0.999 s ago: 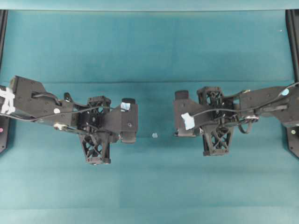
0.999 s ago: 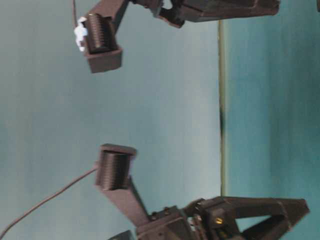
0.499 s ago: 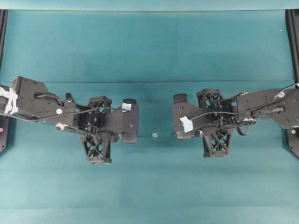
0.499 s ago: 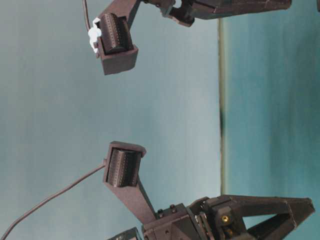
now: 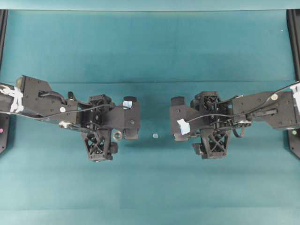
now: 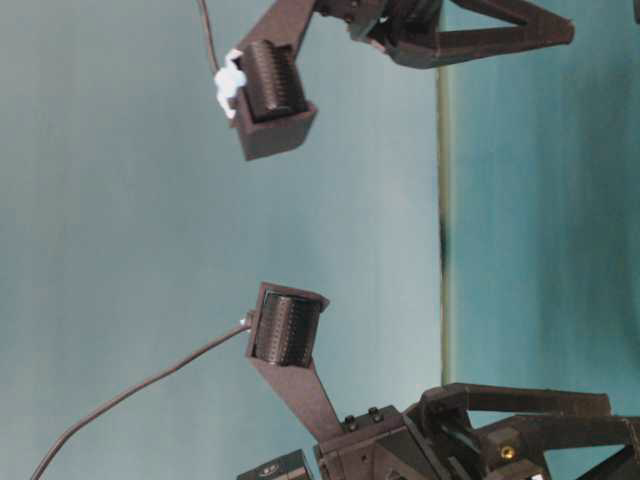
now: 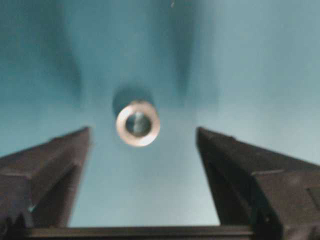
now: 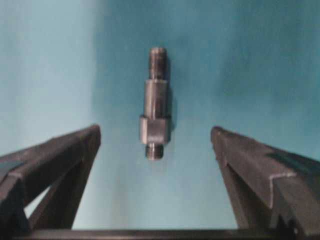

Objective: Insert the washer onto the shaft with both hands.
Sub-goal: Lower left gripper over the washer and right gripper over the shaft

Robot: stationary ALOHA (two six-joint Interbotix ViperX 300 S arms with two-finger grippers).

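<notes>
A: Where do the parts lie?

B: The washer [image 7: 138,123] lies flat on the teal tabletop, between the spread jaws of the left gripper [image 7: 142,145] in the left wrist view; from overhead it shows beside that gripper [image 5: 123,136], left of the tabletop's middle. The shaft [image 8: 155,116] lies on its side between the wide-open jaws of the right gripper [image 8: 156,145], untouched.

A: Neither is held, then?

B: No; both pairs of jaws stand open and empty. A tiny pale fleck [image 5: 155,136] lies between the arms.

A: How should the pick go?

B: Probably each gripper should descend centred on its part, then close squarely: the washer across its rim, the shaft on its thick section, leaving the narrow end free.
</notes>
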